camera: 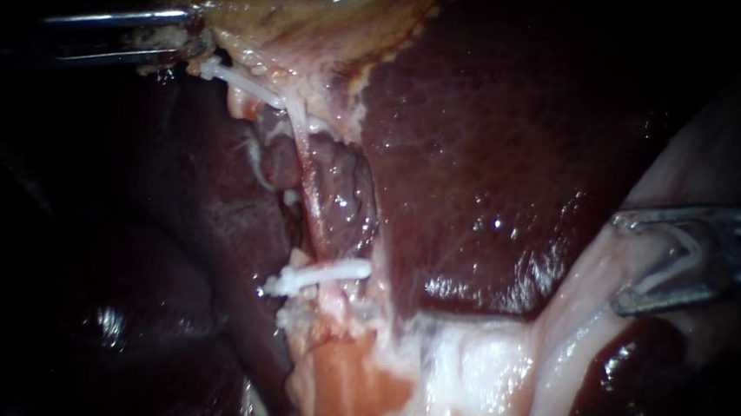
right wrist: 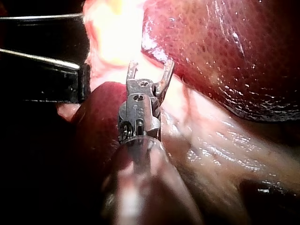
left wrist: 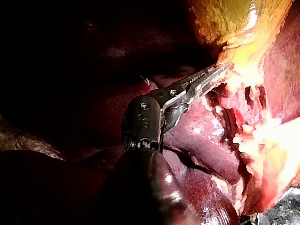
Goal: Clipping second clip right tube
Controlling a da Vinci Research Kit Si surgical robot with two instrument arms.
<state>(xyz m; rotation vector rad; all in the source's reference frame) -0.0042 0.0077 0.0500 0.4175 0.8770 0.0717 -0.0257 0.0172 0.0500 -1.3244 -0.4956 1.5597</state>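
Observation:
A thin pink tube (camera: 309,186) runs down from the yellowish gallbladder (camera: 314,21) beside the dark liver (camera: 496,156). One white clip (camera: 322,274) sits across the tube's lower end. A white strand or clip (camera: 235,84) lies near its upper end; I cannot tell which. My left instrument (camera: 192,43) is shut on the gallbladder's edge, as the left wrist view confirms (left wrist: 224,71). My right instrument (camera: 617,262) stands open far to the right of the tube, against pale tissue. Its jaws (right wrist: 151,63) are parted in the right wrist view.
Pale glistening tissue (camera: 571,326) runs below and to the right of the liver, under my right instrument. Orange-pink tissue (camera: 350,381) lies below the clip. A dark shaft (right wrist: 47,79) shows beside my right instrument in the right wrist view.

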